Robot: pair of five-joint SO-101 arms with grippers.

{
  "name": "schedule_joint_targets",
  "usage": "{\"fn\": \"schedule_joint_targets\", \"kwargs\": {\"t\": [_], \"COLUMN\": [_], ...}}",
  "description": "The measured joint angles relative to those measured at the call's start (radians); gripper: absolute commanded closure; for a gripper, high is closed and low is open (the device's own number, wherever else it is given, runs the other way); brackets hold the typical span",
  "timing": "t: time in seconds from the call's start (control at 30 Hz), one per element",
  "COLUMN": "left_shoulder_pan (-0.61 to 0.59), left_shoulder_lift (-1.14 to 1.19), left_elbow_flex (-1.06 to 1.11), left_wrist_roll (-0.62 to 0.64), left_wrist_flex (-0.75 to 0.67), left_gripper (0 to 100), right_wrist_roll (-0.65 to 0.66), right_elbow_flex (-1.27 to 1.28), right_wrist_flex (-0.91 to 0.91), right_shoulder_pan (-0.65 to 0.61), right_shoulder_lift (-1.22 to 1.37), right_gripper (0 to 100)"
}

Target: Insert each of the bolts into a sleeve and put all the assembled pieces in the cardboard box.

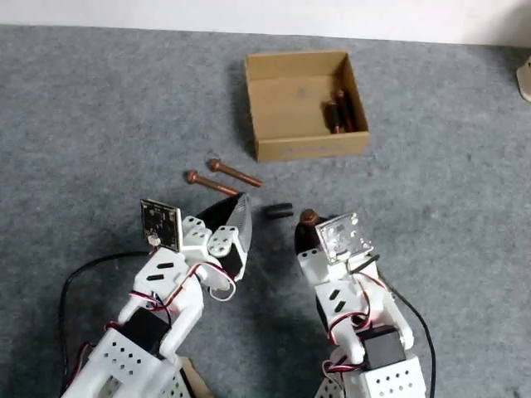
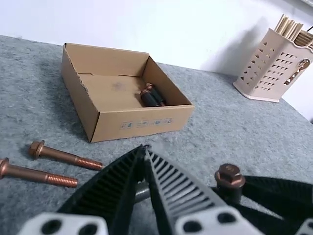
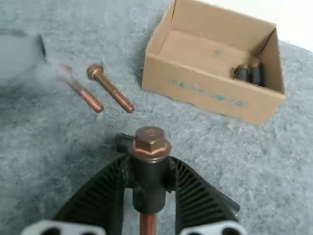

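My right pincer (image 3: 149, 166) grips a sleeved bolt (image 3: 151, 142); my left pincer (image 2: 145, 149) is closed tip to tip. Two bolts (image 1: 236, 174) and a sleeve (image 1: 280, 211) lie near the box (image 1: 311, 147), which holds assembled pieces (image 1: 340, 112).

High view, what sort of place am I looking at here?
Probably a small robotics workbench: a grey felt-covered table, loose copper bolts beside a cardboard box, and the right gripper clamping a sleeved bolt.

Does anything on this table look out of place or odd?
Nothing looks damaged. One black sleeve lies on its side, alone on the grey mat, apart from the two loose bolts.
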Motion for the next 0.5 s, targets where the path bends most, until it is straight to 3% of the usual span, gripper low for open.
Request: {"fn": "schedule_joint_targets", "kwargs": {"t": [0.5], "left_shoulder_pan": [-0.003], "left_shoulder_lift": [0.0], "left_elbow_flex": [0.0], "left_wrist_roll": [0.0], "left_wrist_flex": [0.0], "left_gripper": [99], "right_wrist_roll": [0.0], "right_elbow_flex": [-0.496], "right_wrist_flex": [0.0], "right_shoulder_pan": [0.0], "right_shoulder_lift": [0.635], "right_gripper": [99.4]}}
